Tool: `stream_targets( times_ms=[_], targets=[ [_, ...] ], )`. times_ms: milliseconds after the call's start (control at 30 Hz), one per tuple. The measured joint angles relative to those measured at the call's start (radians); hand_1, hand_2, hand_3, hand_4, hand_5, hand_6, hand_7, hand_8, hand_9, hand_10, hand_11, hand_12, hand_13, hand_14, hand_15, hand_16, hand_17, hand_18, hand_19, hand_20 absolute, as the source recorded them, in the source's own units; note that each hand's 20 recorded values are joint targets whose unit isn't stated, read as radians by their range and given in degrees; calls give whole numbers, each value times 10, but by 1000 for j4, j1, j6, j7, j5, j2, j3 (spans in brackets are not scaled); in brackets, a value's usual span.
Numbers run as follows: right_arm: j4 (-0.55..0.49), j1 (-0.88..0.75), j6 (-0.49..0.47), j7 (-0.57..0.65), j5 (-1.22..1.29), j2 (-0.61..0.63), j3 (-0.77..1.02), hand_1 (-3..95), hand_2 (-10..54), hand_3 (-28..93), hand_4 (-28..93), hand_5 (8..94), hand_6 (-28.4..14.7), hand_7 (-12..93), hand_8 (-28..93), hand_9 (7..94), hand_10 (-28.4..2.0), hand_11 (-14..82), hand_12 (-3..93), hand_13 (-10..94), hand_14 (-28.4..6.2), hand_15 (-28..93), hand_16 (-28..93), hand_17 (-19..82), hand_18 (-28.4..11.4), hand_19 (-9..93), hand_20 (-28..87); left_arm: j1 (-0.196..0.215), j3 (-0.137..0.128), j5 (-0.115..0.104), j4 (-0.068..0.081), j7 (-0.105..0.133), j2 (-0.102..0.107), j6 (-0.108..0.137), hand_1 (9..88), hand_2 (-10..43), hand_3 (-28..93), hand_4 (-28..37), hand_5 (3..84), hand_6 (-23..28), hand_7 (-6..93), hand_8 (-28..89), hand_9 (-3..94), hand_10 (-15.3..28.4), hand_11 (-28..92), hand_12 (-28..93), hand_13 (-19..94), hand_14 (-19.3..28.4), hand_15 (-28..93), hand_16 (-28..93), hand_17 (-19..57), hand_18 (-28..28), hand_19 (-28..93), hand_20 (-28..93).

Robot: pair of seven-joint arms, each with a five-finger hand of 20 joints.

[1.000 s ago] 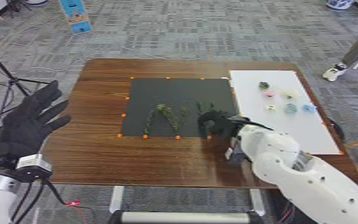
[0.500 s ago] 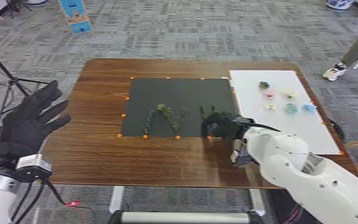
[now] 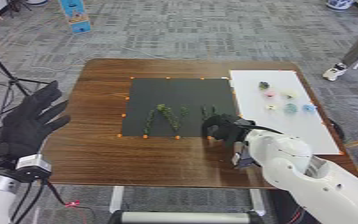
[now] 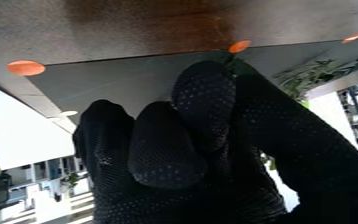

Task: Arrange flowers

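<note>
As right hand (image 3: 229, 126) overlaps mat (image 3: 180, 92), board (image 3: 286, 135) beside

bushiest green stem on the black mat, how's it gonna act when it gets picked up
The bushiest stem looks slender, so it is probably light and may bend a little. Its leaves bunch at the far end, so that end might dip if it's held by the thin near end. Lying flat on the black mat, it could slide if pushed.

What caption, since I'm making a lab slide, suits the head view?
Right robot hand at a black mat bearing green sprigs; small blooms lie on the white sheet.
</note>
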Motion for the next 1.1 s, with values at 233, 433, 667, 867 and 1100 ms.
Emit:
stream_targets(
  times_ms=[233,433,667,867,1100],
  targets=[
    [-8,-7,0,-3,0,1,1,326,69,871,-114,406,9,126,-111,803,-110,577,321,781,-68,818,385,526,-205,932,725,-1,0,0,0,-2,1,0,215,-44,638,-283,225,16,147,-83,177,84,115,202,154,133,99,48,-136,241,383,56],
    [-12,-10,3,-4,0,2,4,326,52,862,-120,405,8,124,-109,802,-110,578,318,781,-68,817,385,525,-206,932,725,-1,0,0,0,-3,1,0,217,-42,634,-283,225,16,147,-83,177,84,117,203,154,134,98,48,-137,242,385,55],
    [-26,-26,11,-5,-2,2,26,324,44,860,-122,405,5,119,-106,802,-111,578,318,780,-69,818,385,525,-206,932,725,0,0,0,0,-3,0,0,217,-42,634,-283,225,16,147,-82,177,84,116,202,154,134,101,48,-138,241,382,53],
    [-38,-35,22,-12,1,2,48,321,28,854,-127,405,4,119,-105,800,-111,577,319,779,-69,818,385,524,-205,932,724,0,-1,0,0,-3,0,0,220,-41,630,-283,225,16,148,-82,178,84,116,203,154,134,101,47,-138,241,382,54],
    [-63,-67,160,-25,5,11,92,280,-57,757,-255,444,-27,124,-85,670,-120,534,307,660,-105,792,359,385,-213,926,587,1,-1,0,0,-3,-1,0,216,-43,637,-283,225,16,149,-83,178,84,116,203,155,134,100,47,-139,239,381,54]
  ],
)
